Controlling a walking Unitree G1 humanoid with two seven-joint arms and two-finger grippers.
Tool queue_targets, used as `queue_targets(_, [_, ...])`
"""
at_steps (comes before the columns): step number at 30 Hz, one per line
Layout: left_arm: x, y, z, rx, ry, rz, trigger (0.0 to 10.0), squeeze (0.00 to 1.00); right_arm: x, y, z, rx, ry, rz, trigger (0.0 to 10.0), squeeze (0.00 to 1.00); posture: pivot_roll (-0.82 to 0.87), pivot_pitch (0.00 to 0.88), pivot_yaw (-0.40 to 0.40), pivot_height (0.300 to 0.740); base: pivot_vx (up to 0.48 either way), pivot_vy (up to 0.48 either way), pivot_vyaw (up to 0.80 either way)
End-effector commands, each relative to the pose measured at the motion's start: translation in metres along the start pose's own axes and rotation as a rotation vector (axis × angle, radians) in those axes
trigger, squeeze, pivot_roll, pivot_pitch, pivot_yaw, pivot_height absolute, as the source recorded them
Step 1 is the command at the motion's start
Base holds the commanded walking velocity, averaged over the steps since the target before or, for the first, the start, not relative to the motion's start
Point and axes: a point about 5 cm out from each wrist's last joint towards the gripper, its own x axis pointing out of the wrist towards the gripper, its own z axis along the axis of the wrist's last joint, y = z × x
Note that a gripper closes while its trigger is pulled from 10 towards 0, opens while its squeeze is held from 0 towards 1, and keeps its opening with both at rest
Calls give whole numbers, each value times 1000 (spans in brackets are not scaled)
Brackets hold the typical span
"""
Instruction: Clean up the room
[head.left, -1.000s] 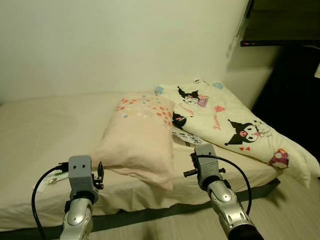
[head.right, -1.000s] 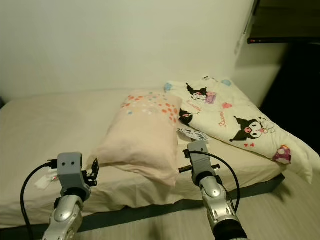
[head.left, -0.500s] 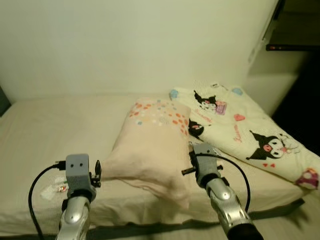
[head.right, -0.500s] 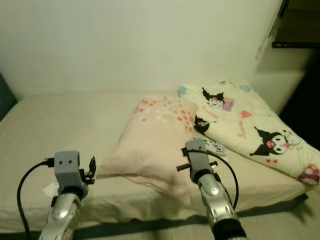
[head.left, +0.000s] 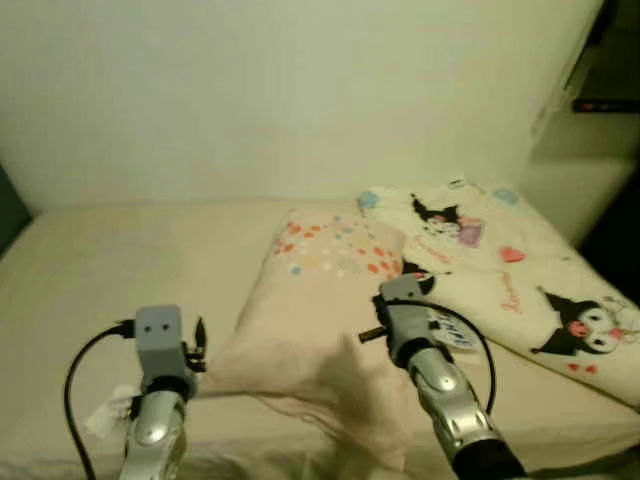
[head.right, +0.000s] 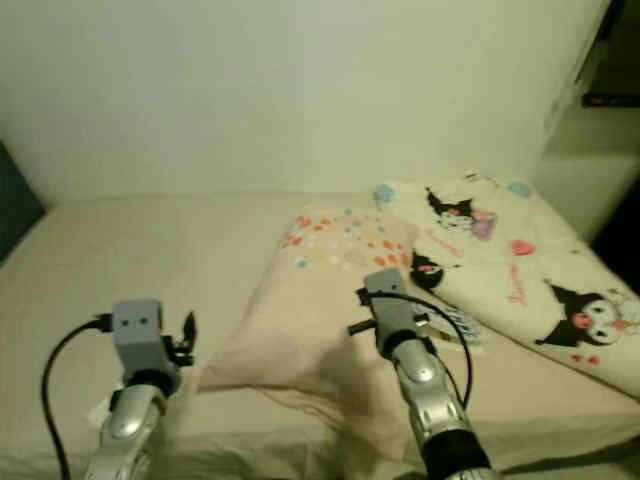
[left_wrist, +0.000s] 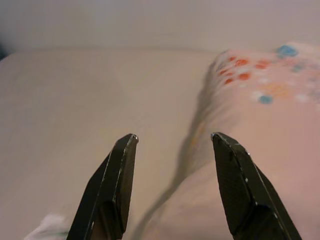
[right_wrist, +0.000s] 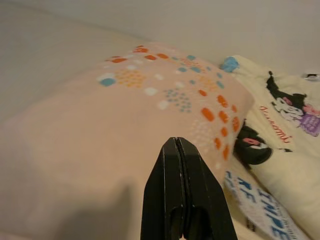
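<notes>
Blue letters "IPE" on a white packet (right_wrist: 260, 207)

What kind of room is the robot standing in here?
Most likely a bedroom: a bed against a plain wall, a pink dotted pillow on it, and a cartoon-print comforter beside the pillow.

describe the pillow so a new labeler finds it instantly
On the bed along the wall, look mid-mattress, just ahead of the right gripper. The pillow is pale pink with orange and blue dots at its far end, unlike the cream cartoon-print blanket beside it.
</notes>
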Motion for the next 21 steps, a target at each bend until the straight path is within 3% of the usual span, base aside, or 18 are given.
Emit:
queue_targets(1, [-4, 3, -5, 6, 23, 5, 10000, 0, -1, 0, -3, 13, 15, -8, 10000, 0, -85, 28, -61, 740, 0, 0, 0])
queue_targets(12, [-2, 3, -3, 10, 17, 0, 10000, 0, -2, 0, -3, 15, 10, -15, 10000, 0, -88, 30, -51, 740, 0, 0, 0])
queue_targets(21, [0, 3, -2, 17, 9, -9, 10000, 0, -3, 1, -3, 21, 8, -20, 10000, 0, -86, 31, -46, 740, 0, 415, 0])
